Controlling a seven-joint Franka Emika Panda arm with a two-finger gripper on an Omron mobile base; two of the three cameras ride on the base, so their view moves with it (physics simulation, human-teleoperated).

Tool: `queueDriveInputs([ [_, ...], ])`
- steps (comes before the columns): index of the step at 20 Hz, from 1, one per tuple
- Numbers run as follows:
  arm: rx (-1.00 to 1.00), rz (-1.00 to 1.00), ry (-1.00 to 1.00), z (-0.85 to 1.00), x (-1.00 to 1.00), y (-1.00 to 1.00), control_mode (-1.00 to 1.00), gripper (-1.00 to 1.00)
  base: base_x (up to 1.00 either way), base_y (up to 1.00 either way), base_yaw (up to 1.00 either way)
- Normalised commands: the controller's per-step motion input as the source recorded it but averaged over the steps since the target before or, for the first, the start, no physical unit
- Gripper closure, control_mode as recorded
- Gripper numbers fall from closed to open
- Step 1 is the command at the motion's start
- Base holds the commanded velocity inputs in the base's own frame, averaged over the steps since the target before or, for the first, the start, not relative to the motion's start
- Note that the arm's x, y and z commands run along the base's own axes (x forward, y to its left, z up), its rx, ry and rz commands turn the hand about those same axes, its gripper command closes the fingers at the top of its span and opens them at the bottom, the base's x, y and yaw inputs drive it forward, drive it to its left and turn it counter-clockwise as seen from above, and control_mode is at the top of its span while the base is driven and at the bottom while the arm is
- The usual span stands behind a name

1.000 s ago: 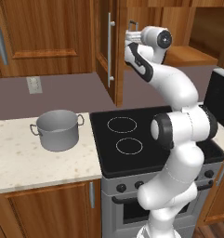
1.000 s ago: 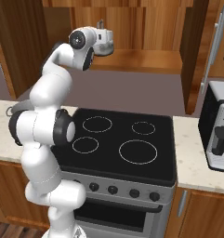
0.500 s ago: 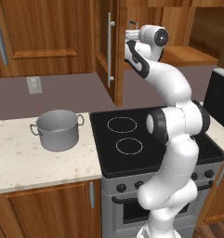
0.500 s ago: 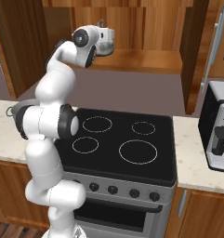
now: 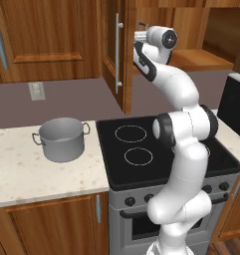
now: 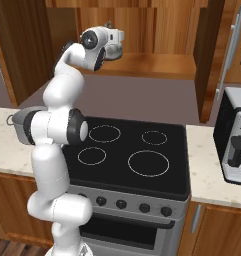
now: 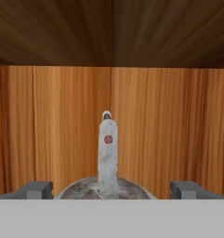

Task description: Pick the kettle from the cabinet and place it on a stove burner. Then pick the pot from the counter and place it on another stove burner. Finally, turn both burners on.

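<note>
kettle [image 7: 107,153]: mottled silver, red dot on handle | cabinet [image 7: 169,135]: reddish-brown wood grain | pot [image 5: 60,139]: grey | counter [image 5: 37,172]: cream, brown-flecked | stove [image 6: 142,160]: black, white rings

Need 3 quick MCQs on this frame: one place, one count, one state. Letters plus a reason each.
1. Where is the pot?
A. on a burner
B. on the counter left of the stove
C. in the cabinet

2. How many burner rings on the stove show in the right base view?
A. two
B. four
C. six

3. How do the gripper's jaws stand?
A. open, either side of the kettle handle
B. shut on the handle
C. shut on the pot

B: pot stands on the speckled top.
B: four white rings.
A: tips wide apart, handle between them.
</note>
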Motion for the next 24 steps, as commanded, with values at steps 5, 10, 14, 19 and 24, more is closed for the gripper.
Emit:
queueDriveInputs([
  [5,0.00,0.00,0.00,0.00,0.12,0.02,-1.00,-1.00,0.00,0.00,0.00],
  [10,0.00,0.00,0.00,0.00,0.09,0.02,-1.00,-1.00,0.00,0.00,0.00],
  [14,0.00,0.00,0.00,0.00,0.07,0.07,-1.00,1.00,0.00,0.00,0.00],
  [19,0.00,0.00,0.00,0.00,0.01,0.02,-1.00,1.00,0.00,0.00,0.00],
  [24,0.00,0.00,0.00,0.00,0.00,0.00,-1.00,1.00,0.00,0.00,0.00],
])
